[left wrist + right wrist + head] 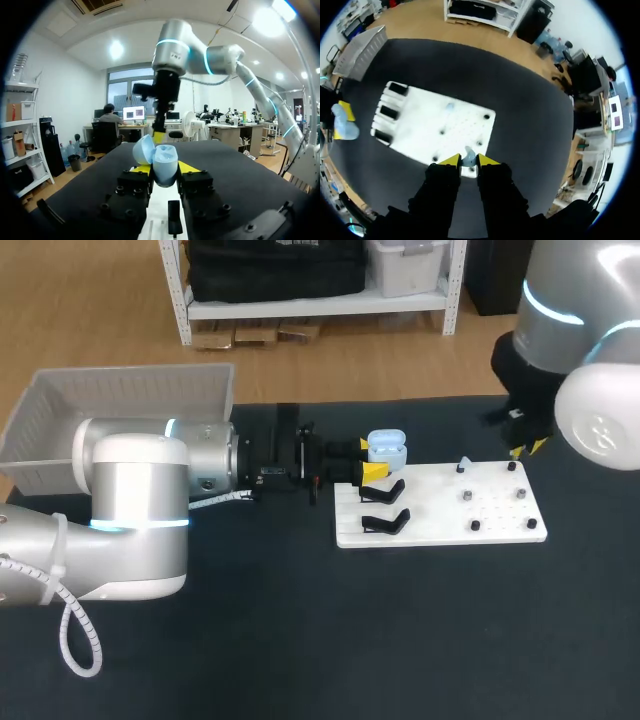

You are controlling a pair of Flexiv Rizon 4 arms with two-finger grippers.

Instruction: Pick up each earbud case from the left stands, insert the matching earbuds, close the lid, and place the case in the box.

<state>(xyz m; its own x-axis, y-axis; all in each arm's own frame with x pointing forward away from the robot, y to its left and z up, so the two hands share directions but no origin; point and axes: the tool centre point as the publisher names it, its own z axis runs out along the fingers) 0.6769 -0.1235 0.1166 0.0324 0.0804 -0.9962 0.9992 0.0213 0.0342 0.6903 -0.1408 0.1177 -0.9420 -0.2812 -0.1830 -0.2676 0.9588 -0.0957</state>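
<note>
Light-blue plastic earbud case (387,450) pinched between the left gripper (372,472) fingers at the far left corner of the white perforated board (440,530)

Its rounded lid (143,149) is swung open. Three black stands (385,523) sit along the board's left edge, just beside the case. At the board's far right corner the right gripper (468,161) pinches a small light-blue earbud (468,156); a second earbud (465,464) sits near the far edge. A grey plastic box (120,400) rests at the black table's (300,640) far left corner
</note>
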